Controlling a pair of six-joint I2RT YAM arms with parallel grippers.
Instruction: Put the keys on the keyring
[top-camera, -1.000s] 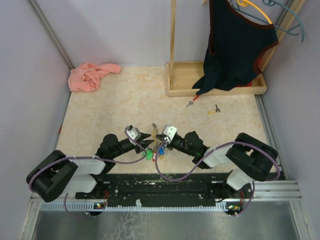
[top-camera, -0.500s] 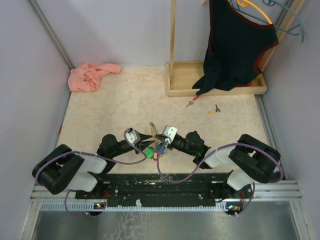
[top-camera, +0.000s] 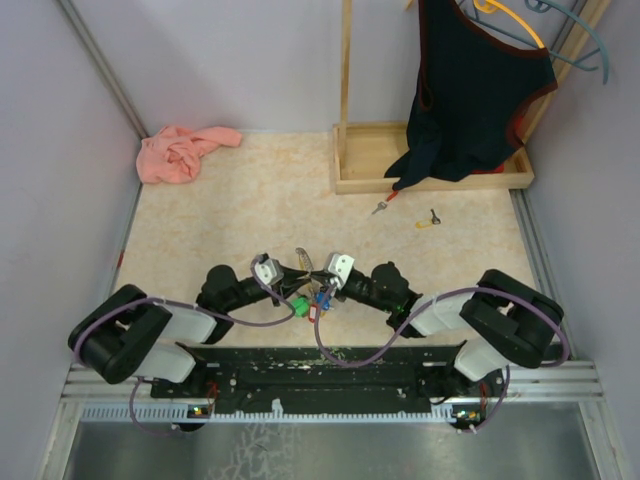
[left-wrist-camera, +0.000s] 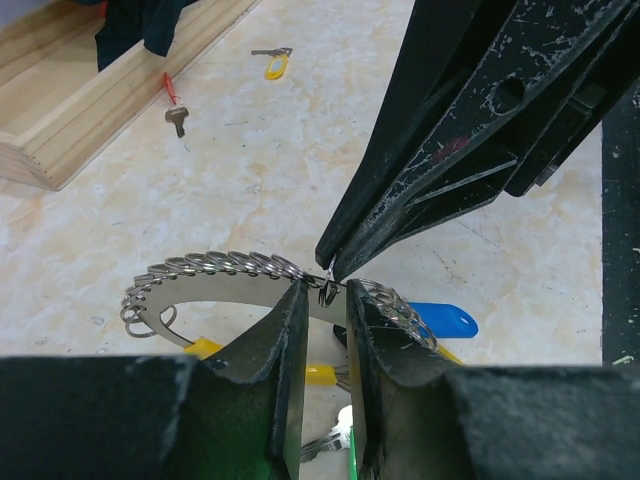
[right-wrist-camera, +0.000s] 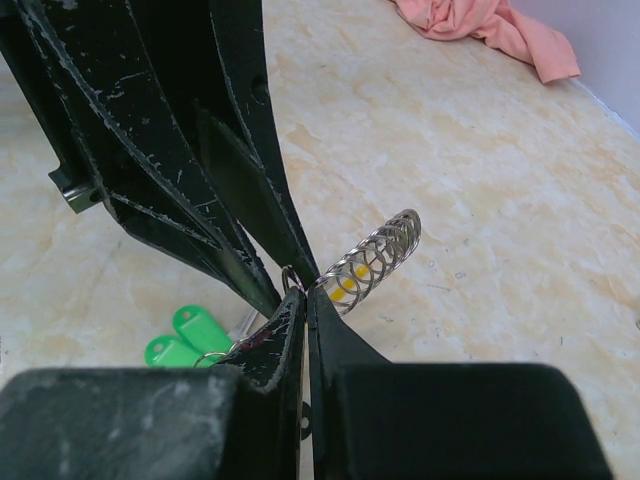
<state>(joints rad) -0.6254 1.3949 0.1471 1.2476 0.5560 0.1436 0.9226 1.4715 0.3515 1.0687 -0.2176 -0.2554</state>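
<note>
The keyring is a curved metal strip carrying a row of several wire rings; it shows side-on in the left wrist view and end-on in the right wrist view. My left gripper is closing on the strip. My right gripper meets it tip to tip and is shut on a small wire ring. Keys with green tags, a blue tag and a yellow tag hang or lie beneath. A red-tagged key and a yellow-tagged key lie loose further back.
A wooden stand base holds a dark garment on a hanger at the back right. A pink cloth lies at the back left. Walls close in both sides of the table.
Both grippers have stayed close together at the middle. The keyring has tipped a little to the left, and the bunch of tagged keys has shifted with it.
</note>
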